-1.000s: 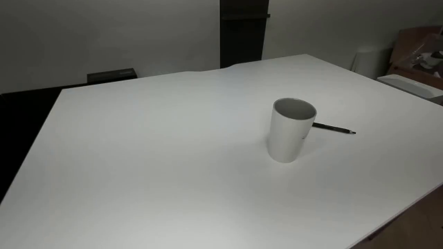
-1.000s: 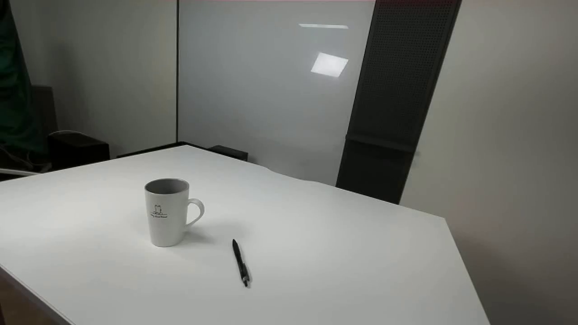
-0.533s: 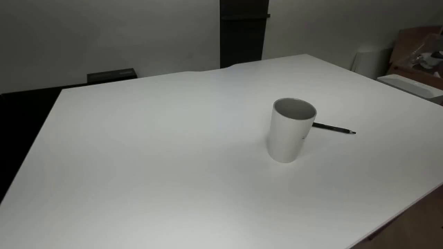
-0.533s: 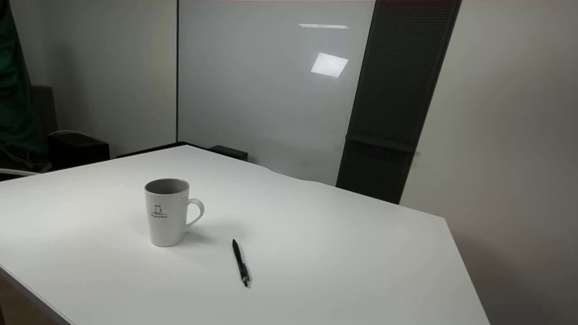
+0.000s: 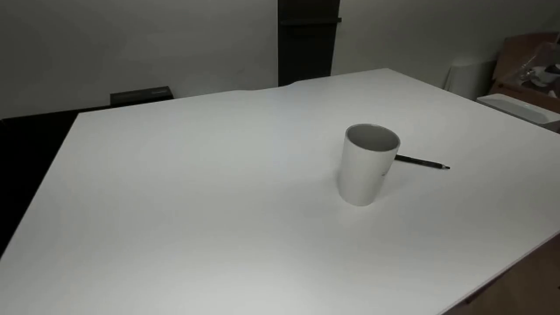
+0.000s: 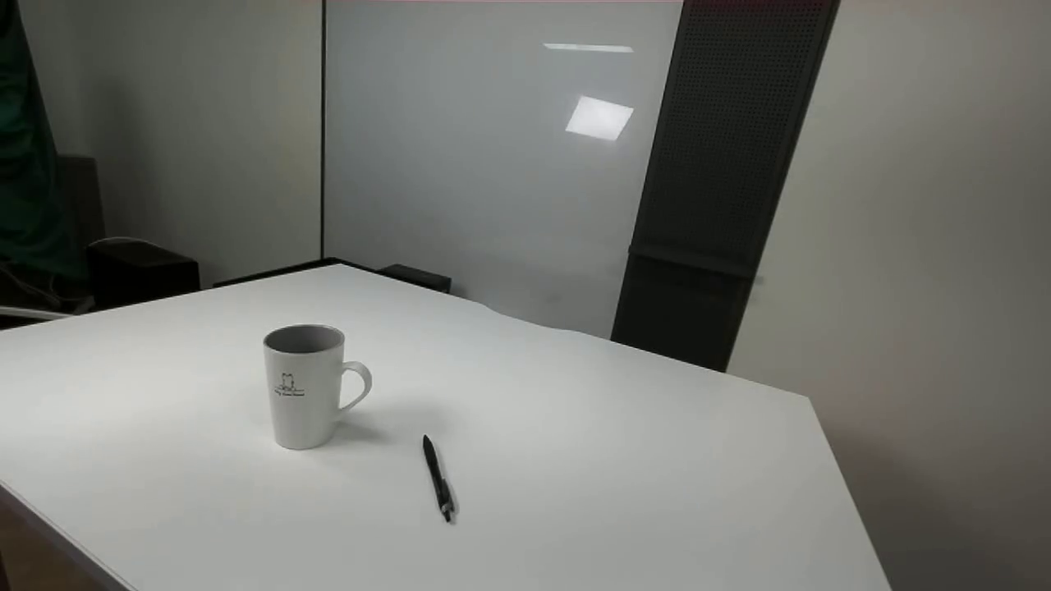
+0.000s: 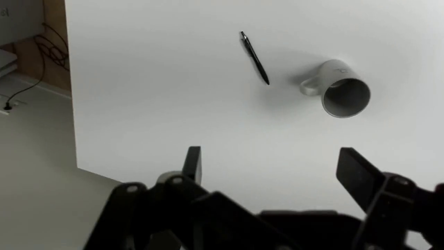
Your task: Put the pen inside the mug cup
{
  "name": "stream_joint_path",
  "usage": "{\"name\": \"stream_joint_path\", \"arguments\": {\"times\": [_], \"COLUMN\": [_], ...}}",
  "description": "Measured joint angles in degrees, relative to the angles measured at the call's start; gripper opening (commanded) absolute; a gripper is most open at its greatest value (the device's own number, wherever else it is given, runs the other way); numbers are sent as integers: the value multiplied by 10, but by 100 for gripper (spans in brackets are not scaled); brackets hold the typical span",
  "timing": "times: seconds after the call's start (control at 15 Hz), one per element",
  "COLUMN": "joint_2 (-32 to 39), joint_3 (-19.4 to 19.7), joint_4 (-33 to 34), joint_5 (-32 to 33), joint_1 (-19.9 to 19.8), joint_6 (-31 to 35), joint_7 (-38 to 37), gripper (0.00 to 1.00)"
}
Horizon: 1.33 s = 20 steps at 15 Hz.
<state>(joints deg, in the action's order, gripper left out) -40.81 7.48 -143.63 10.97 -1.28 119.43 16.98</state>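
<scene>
The black pen lies flat on the white table. It shows in both exterior views [image 5: 421, 162] [image 6: 438, 478] and in the wrist view [image 7: 255, 58]. In an exterior view its far end is hidden behind the mug. The white mug cup, grey inside, stands upright on the table [image 5: 364, 175] [image 6: 305, 402] [image 7: 333, 71]. Its handle shows in the wrist view on the side towards the pen. The pen lies beside the mug, apart from it. My gripper [image 7: 270, 152] is open with nothing between its fingers. It appears above the table, away from both things, and is out of both exterior views.
The white table [image 5: 197, 197] has its edge and a corner at the left of the wrist view [image 7: 79, 163]. Cables [image 7: 52, 52] lie beyond that edge. A box with clutter [image 5: 531, 74] and a white tray-like thing [image 5: 520, 109] stand beyond the table in an exterior view.
</scene>
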Motion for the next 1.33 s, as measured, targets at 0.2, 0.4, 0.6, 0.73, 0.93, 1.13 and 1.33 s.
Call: {"name": "stream_joint_path", "arguments": {"times": [0.2,0.4,0.6,0.73,0.93,1.13,1.33], "joint_2": [57,94,87,90,116,174,258], "joint_3": [79,103,95,84,63,54,53], "joint_4": [-15,-17,-17,-17,-22,-29,-30], "joint_5": [-49,-77,-77,-59,-21,9,16], "joint_1": [21,29,25,19,14,11,2], "joint_6": [56,62,62,63,83,141,222], "joint_7": [117,168,168,169,169,169,170], "gripper": [100,100,100,100,100,100,100]}}
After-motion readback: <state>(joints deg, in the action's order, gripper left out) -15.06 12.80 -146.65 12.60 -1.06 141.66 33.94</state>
